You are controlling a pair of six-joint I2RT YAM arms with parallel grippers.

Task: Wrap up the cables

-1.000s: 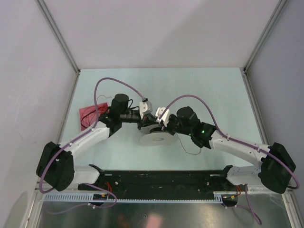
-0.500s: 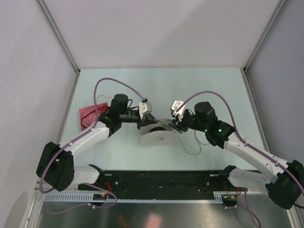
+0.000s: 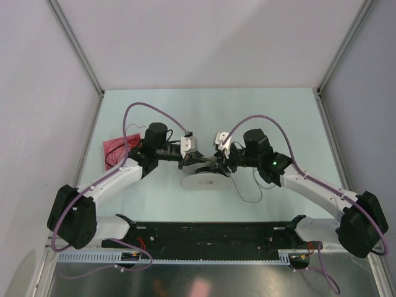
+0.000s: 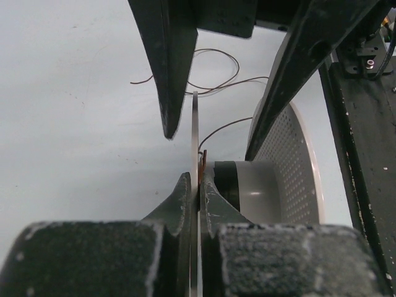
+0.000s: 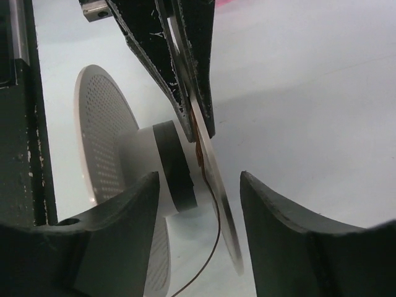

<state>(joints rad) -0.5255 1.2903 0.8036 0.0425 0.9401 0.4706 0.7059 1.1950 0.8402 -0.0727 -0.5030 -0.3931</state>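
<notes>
L gripper [image 4: 197, 185] is clamped tight on the thin flange [image 4: 195, 117] of the pale spool [image 3: 201, 179]. R gripper [image 5: 199, 179] stands spread, one finger either side of that flange, gripping nothing visible.

The cable [image 5: 213, 230], a hair-thin dark strand, leaves the hub [image 5: 143, 154] just inside the flange, right beside L's fingertips. In R wrist view it runs down between R's open fingers. From above it trails in a loose curl over the table [image 3: 278, 117], near the spool's right side.

Step in hand looks like R taking hold of the spool's flange, so that L can let go. To do it well, R should close firmly on the flange before L lets go. Tension should be light, w/o snapping the strand, and L needs a firm hold until then so the spool doesn't tip.
</notes>
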